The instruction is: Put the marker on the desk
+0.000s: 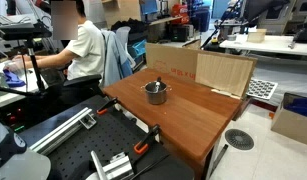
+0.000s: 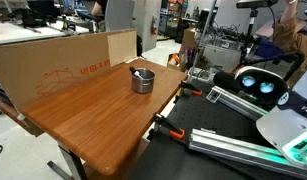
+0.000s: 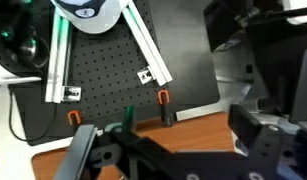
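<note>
The small metal pot stands on the reddish-brown desk in both exterior views (image 1: pixel 156 92) (image 2: pixel 142 80). A dark slim stick, the marker (image 2: pixel 138 72), rests in the pot's mouth; it can be seen in both exterior views. The desk (image 1: pixel 193 118) (image 2: pixel 93 115) also shows in the wrist view (image 3: pixel 198 135) as a strip below the black bench. My gripper (image 3: pixel 168 140) is open and empty, its two black fingers spread wide above the desk's edge. The gripper is seen in only one exterior view.
A cardboard sheet (image 1: pixel 208 68) (image 2: pixel 63 62) stands along the desk's far side. The black perforated workbench (image 3: pixel 103 75) with aluminium rails (image 3: pixel 148 50) adjoins the desk, with orange clamps (image 3: pixel 163 98) at the joint. A seated person (image 1: pixel 83 50) is behind.
</note>
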Motion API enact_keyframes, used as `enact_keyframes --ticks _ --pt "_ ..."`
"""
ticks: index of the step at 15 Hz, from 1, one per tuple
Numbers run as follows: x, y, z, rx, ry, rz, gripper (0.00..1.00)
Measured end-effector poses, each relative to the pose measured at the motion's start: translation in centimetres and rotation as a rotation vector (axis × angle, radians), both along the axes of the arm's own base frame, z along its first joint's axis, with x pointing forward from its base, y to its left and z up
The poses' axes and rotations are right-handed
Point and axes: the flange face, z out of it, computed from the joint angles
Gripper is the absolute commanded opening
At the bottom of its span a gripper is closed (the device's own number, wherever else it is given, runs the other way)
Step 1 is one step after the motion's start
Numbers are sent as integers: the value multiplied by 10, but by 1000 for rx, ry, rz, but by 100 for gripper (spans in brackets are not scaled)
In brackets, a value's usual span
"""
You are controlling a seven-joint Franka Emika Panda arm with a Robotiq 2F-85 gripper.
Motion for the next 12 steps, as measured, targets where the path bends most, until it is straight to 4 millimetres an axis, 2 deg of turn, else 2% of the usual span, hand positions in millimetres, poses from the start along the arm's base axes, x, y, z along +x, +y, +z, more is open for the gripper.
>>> enact_keyframes --ticks 7,12 --pt "3 -1 -3 -25 -20 3 100" --pt "24 -18 -31 -167 -144 47 100"
